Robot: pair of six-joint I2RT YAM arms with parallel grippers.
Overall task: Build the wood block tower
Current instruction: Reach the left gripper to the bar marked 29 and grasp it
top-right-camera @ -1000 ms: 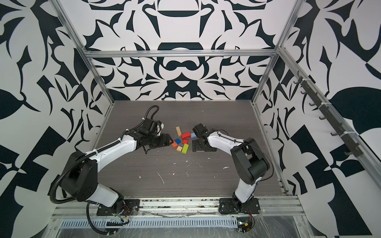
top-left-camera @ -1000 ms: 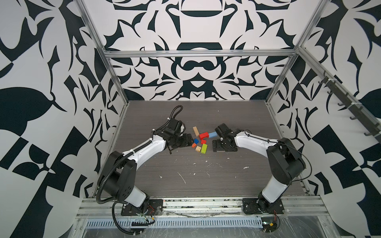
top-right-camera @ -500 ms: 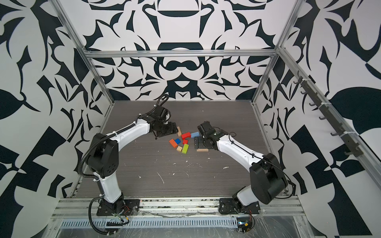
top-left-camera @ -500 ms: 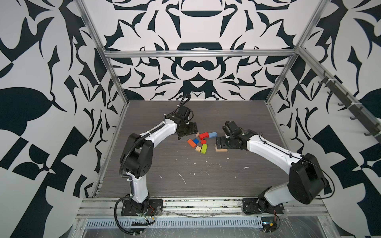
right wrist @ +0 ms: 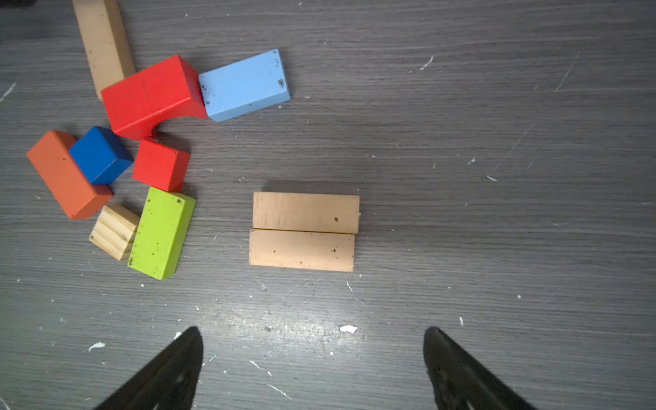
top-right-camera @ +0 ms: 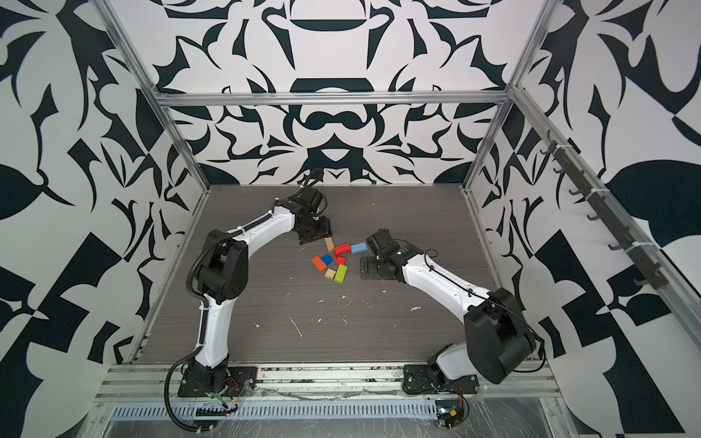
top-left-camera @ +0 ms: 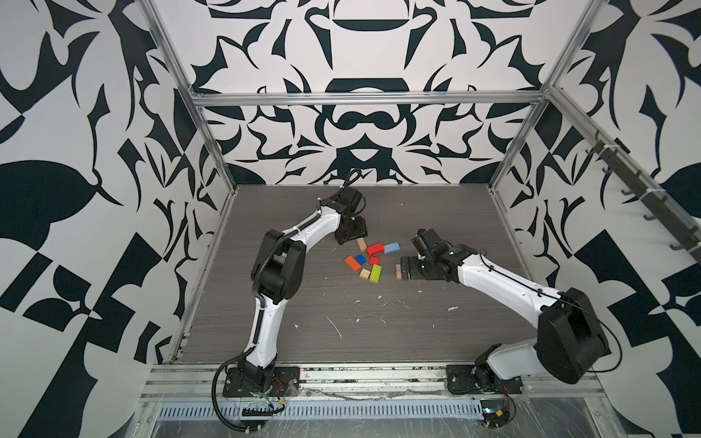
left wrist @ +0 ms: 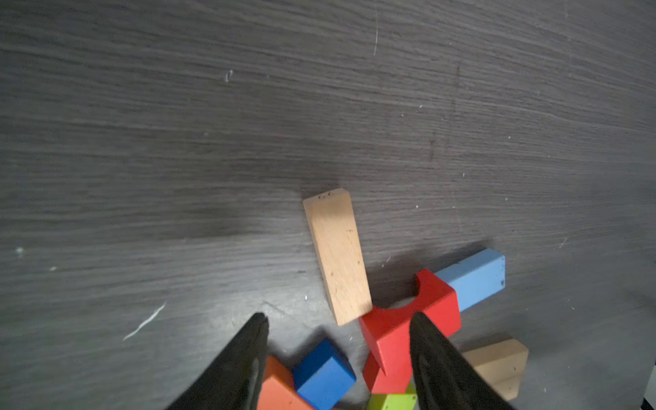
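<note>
Two tan bars (right wrist: 303, 213) (right wrist: 301, 253) lie flat side by side on the table, apart from the pile; only their end (top-left-camera: 398, 271) shows in a top view. My right gripper (right wrist: 312, 333) (top-left-camera: 402, 268) hovers over them, open wide and empty. The loose pile holds a red arch (top-left-camera: 374, 249), light blue bar (top-left-camera: 392, 248), orange bar (top-left-camera: 352, 263), dark blue cube (top-left-camera: 360, 259), red cube (top-left-camera: 374, 261), green bar (top-left-camera: 375, 273) and small tan cube (top-left-camera: 365, 273). A third tan bar (left wrist: 337, 255) (top-left-camera: 362, 244) lies at the pile's far edge. My left gripper (left wrist: 339, 319) (top-left-camera: 352, 237) hangs open over it, holding nothing.
The dark wood-grain table (top-left-camera: 379, 322) has white flecks and scratches across its front half. Patterned walls and aluminium frame posts (top-left-camera: 212, 159) close in the left, right and back. Both arm bases stand on the front rail (top-left-camera: 360, 373).
My left arm swung from the pile's left side round to its far side, above the tan bar, and its jaws narrowed. The right gripper stays by the paired tan bars, which now show beneath it.
</note>
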